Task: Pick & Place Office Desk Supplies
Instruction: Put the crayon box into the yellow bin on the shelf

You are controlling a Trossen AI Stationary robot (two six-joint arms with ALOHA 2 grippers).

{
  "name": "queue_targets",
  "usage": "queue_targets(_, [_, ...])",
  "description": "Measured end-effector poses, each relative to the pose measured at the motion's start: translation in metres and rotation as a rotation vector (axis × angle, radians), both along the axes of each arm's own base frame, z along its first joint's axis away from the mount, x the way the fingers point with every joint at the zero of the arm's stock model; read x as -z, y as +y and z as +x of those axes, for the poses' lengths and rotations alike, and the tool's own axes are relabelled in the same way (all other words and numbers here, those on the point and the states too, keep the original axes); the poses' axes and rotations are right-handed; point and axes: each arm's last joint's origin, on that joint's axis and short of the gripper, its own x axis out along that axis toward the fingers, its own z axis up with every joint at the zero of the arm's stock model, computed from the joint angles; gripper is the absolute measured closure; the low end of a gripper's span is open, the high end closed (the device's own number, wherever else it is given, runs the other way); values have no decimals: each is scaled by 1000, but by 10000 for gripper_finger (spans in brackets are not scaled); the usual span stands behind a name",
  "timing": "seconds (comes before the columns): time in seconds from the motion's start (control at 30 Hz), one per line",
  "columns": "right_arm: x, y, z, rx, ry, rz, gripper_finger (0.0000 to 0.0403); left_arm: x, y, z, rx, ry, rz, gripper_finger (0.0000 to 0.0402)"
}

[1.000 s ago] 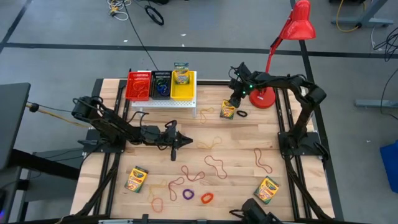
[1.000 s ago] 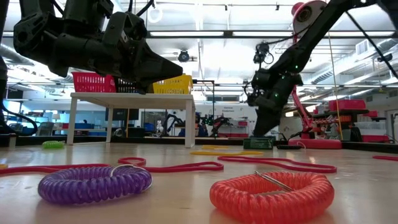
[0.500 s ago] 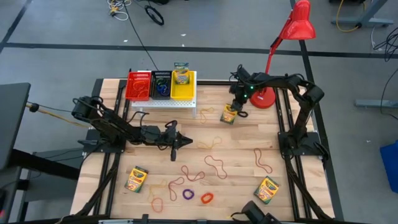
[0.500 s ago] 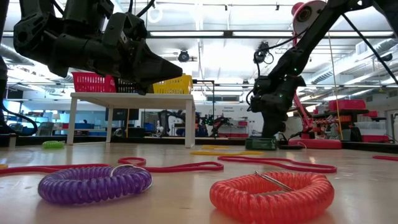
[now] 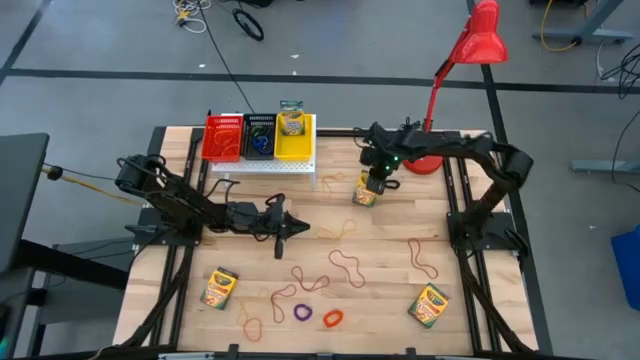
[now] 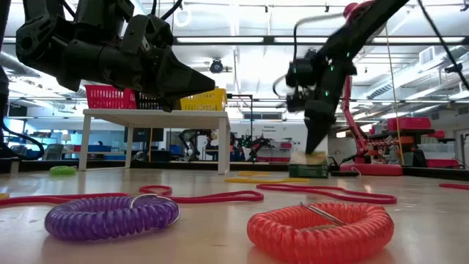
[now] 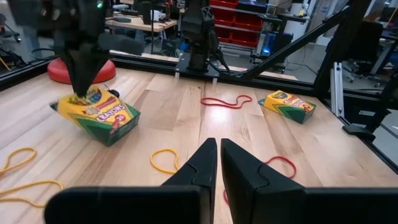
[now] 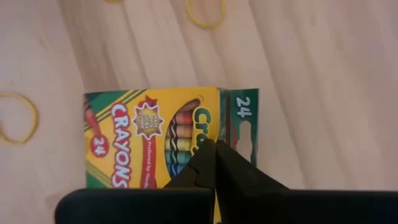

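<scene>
Pinching a tilted crayon box (image 5: 367, 188), right gripper (image 5: 374, 180) clamped tight, left gripper (image 5: 297, 226) pressed together, empty.

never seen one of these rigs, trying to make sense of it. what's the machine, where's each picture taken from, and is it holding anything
It is a robot with two dark arms at a wooden table. One picture looks down from above, one looks level across the tabletop, and two come from cameras on the wrists. The right gripper is shut on a crayon box, tipping one end off the wood. The left gripper is shut and holds nothing. Two more crayon boxes, rubber bands and coiled loops lie about. Small bins sit on a white stand, and a red lamp stands at the far edge.
</scene>
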Motion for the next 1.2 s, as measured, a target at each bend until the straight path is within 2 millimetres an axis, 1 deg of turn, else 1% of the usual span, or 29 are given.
queue_targets(0.07, [-9,15,5,-1,15,-75,401,0,0,0,1,0,8,375])
queue_targets(0.2, [-23,54,18,-4,50,-270,402,0,0,0,2,1,15,375])
queue_targets(0.37, [-30,108,31,1,56,-523,402,0,0,0,2,1,16,375])
queue_targets(0.5, [-34,150,38,-8,-11,-673,402,0,0,0,-1,4,-18,375])
queue_targets(0.6, [-38,177,41,-27,-80,-773,403,7,-1,-1,15,67,-58,375])
queue_targets(0.7, [-41,199,45,-49,-154,-879,403,11,0,-2,-19,110,-88,372])
queue_targets(0.8, [-38,217,51,-86,-192,-974,403,10,-4,-1,-66,59,-111,363])
queue_targets(0.87, [-36,228,55,-121,-212,-1029,403,9,-9,-1,-60,31,-110,352])
queue_targets(0.97, [-33,240,62,-163,-237,-1081,403,9,-11,1,-79,-6,-124,320])
queue_targets(1.07, [-33,249,65,-192,-263,-1104,403,12,-8,5,-180,5,-116,276])
queue_targets(1.2, [-33,254,66,-201,-272,-1140,403,9,-10,17,-260,-7,-82,205])
